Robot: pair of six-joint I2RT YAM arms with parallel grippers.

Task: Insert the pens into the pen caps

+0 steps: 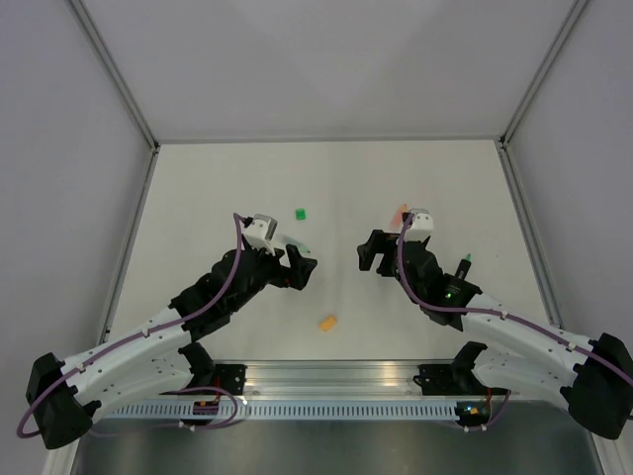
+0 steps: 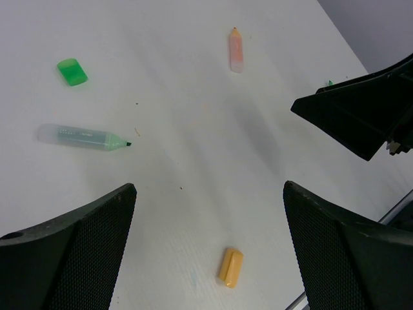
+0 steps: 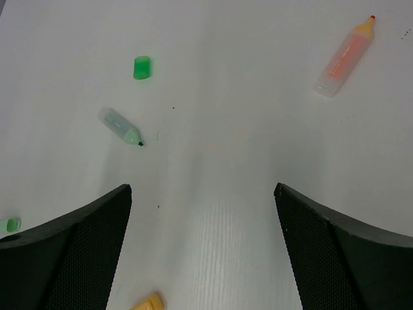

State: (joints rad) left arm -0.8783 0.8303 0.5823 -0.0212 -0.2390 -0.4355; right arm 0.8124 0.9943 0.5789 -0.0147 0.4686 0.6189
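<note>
Top external shows the desk (image 1: 326,168) with left jaws and right jaws wide open, empty, facing each other mid-desk; reaching together risks a clash. The black pen (image 1: 463,265) lies tight beside the right arm (image 1: 514,327), so a swing could sweep it toward the right edge. The pale green pen (image 2: 84,137) and orange-pink pen (image 3: 344,57) may roll if nudged. The bright green cap (image 1: 301,213), the orange cap (image 1: 327,322) by the near edge and the pale green cap (image 3: 9,225) could skid from a pinch. The far edge and far corners leave bare room.
</note>
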